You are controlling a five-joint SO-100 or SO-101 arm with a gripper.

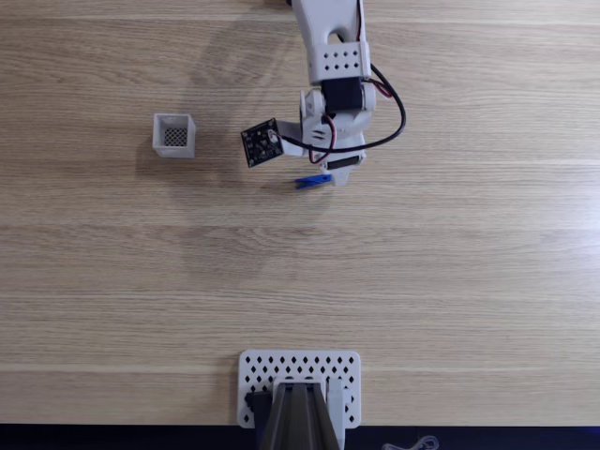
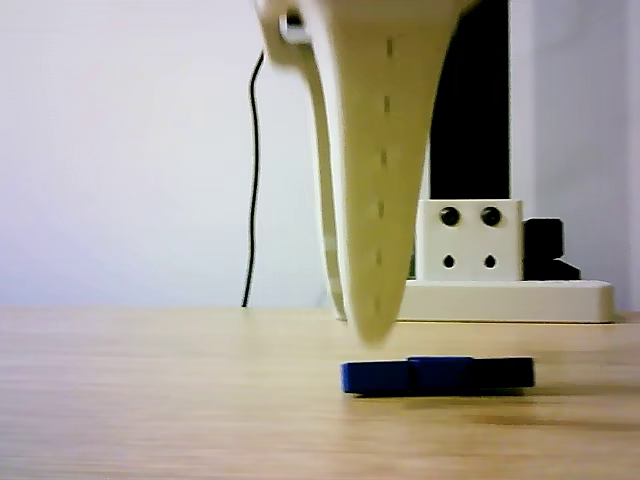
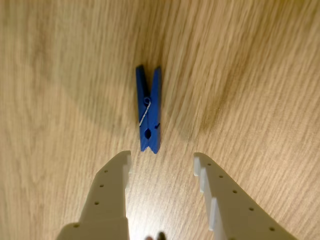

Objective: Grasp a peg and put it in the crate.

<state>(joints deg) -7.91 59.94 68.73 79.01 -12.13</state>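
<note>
Pale wooden planks make the table [image 1: 112, 281] under your arm, and the grain runs across the whole fixed view. You have the gripper [image 3: 162, 160] with its jaws spread apart and empty; in the wrist view the two cream fingers [image 3: 112, 185] stand on each side of a gap, and the peg [image 3: 149, 111] lies flat on the wood just beyond their tips, its long axis pointing roughly along the gap. I think this alignment is on purpose — the jaws can then close across the narrow width of the peg. In the other view one finger [image 2: 380, 200] hangs above the wood, its tip a little higher than the peg [image 2: 437, 375] and near one end of it, so nothing is touching yet. In the fixed view the peg [image 1: 312, 180] shows just beside the gripper head, while the crate [image 1: 174, 135] stands upright well apart to the left, open side up. The perforated white plate [image 1: 300, 367] at the lower edge is not part of the job. The grasp is not yet done — you probably need to go forward and down first.
</note>
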